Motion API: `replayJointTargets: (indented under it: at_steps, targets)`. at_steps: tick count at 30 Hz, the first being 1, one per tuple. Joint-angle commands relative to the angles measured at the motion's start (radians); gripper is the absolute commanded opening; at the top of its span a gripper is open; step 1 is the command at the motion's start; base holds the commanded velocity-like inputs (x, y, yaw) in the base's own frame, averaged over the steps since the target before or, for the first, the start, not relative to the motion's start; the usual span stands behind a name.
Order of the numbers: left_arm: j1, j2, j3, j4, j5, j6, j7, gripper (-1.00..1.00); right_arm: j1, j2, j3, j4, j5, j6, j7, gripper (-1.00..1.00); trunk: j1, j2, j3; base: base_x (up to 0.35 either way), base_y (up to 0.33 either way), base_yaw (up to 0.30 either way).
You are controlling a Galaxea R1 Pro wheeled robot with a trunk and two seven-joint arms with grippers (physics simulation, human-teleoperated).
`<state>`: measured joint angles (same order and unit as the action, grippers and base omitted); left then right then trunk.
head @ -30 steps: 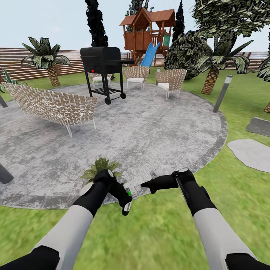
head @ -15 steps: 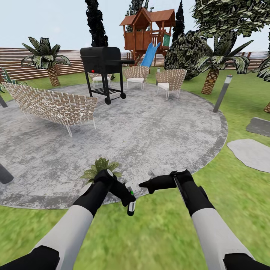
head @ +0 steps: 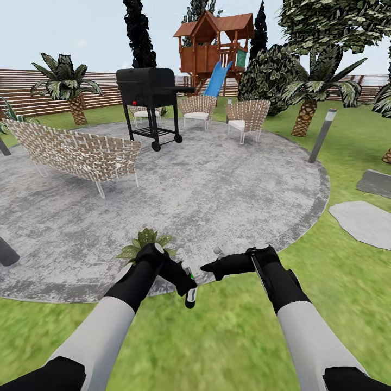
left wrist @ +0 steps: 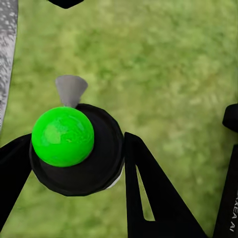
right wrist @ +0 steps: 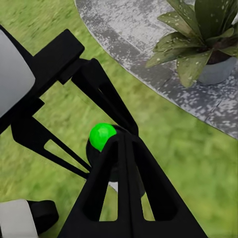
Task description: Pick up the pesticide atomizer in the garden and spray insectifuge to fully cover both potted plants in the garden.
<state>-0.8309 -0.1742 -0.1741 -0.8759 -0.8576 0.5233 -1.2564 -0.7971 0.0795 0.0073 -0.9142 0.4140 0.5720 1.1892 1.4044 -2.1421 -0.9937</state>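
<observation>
My left gripper (head: 188, 287) is shut on the pesticide atomizer (head: 190, 296), a slim bottle with a white label, held over the lawn at the patio's (head: 217, 184) edge. In the left wrist view the atomizer (left wrist: 63, 136) shows a bright green ball on a black cap with a grey nozzle, between the left gripper's (left wrist: 74, 153) black fingers. My right gripper (head: 205, 267) is shut, its tip (right wrist: 124, 139) right beside the green ball. One potted plant (head: 145, 240) with speckled leaves and a grey pot (right wrist: 218, 69) stands on the patio rim just behind my left wrist. The second potted plant is out of view.
On the patio stand a black grill (head: 149, 92), a wicker sofa (head: 76, 152) and wicker chairs (head: 247, 117). A grey bollard lamp (head: 323, 133) and stone slabs (head: 364, 220) lie to the right. Palms, a playhouse (head: 212, 43) and the slatted fence (head: 21, 89) are behind.
My left gripper has shifted the atomizer slightly to the right and higher. My right gripper has moved a little left, closer to the bottle's top.
</observation>
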Motion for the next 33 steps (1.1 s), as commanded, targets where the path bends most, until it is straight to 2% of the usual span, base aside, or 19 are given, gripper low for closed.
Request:
replayJointTargets:
  at_steps: [1,11,16,18,27,33]
  targets:
    - [0.0,0.0,0.0,-0.001,-0.005,0.01,-0.006,-1.0,-0.001,0.001,-0.001,-0.002,0.006,0.008,0.006,-1.0,0.0,0.0,-0.001,0.0,0.0,0.0]
    - [0.0,0.0,-0.001,-0.003,-0.003,0.01,-0.005,-1.0,-0.001,0.002,-0.001,-0.002,0.006,0.008,0.006,-1.0,0.0,0.0,-0.001,0.0,0.0,0.0]
    - [0.0,0.0,-0.001,-0.045,0.053,0.011,-0.005,-1.0,-0.001,0.002,-0.001,-0.002,0.006,0.008,0.006,-1.0,0.0,0.0,-0.001,0.0,0.0,0.0]
    - [0.0,0.0,-0.001,-0.048,0.061,0.011,-0.005,-1.0,-0.001,0.002,-0.001,-0.001,0.006,0.008,0.006,-1.0,0.0,0.0,-0.001,0.0,0.0,0.0]
    - [0.0,0.0,-0.002,-0.049,0.065,0.011,-0.004,-1.0,-0.001,0.003,-0.001,-0.002,0.006,0.008,0.006,-1.0,0.0,0.0,-0.001,0.0,0.0,0.0]
    - [0.0,0.0,-0.002,-0.047,0.065,0.01,0.023,-1.0,-0.001,0.003,-0.001,-0.002,0.006,0.008,0.006,-1.0,0.0,0.0,-0.001,0.0,0.0,0.0]
